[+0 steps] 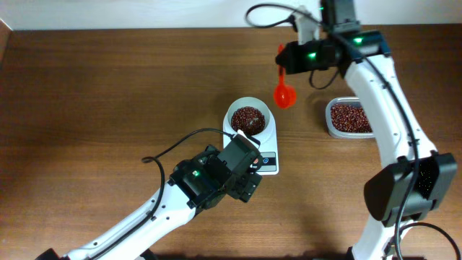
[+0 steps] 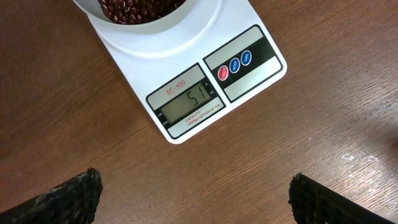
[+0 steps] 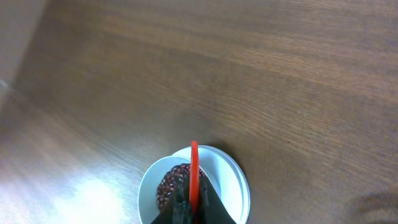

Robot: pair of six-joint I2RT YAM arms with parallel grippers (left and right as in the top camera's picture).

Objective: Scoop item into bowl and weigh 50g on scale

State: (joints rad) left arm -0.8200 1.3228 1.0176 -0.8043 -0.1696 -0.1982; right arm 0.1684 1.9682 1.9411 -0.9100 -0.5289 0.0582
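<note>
the dark reddish-brown beans (image 1: 248, 119) lie as a loose, glossy heap in the smooth round white bowl (image 1: 232, 114), which sits on the back part of the flat white rectangular scale (image 1: 268, 165). the scale's grey display (image 2: 186, 106) reads 51, next to three round buttons (image 2: 234, 64), one red and two blue. just in front of the scale hovers the left gripper (image 2: 193, 199), its rough black fingers spread wide with nothing between them, apart from the bowl. behind and right of the scale, the right gripper (image 1: 286, 59) is clamped on the handle of a red plastic scoop (image 1: 284, 95). further right of the scale, a clear rounded tub (image 1: 329, 119) holds more beans on the brown wood-grain table (image 1: 108, 94).
</note>
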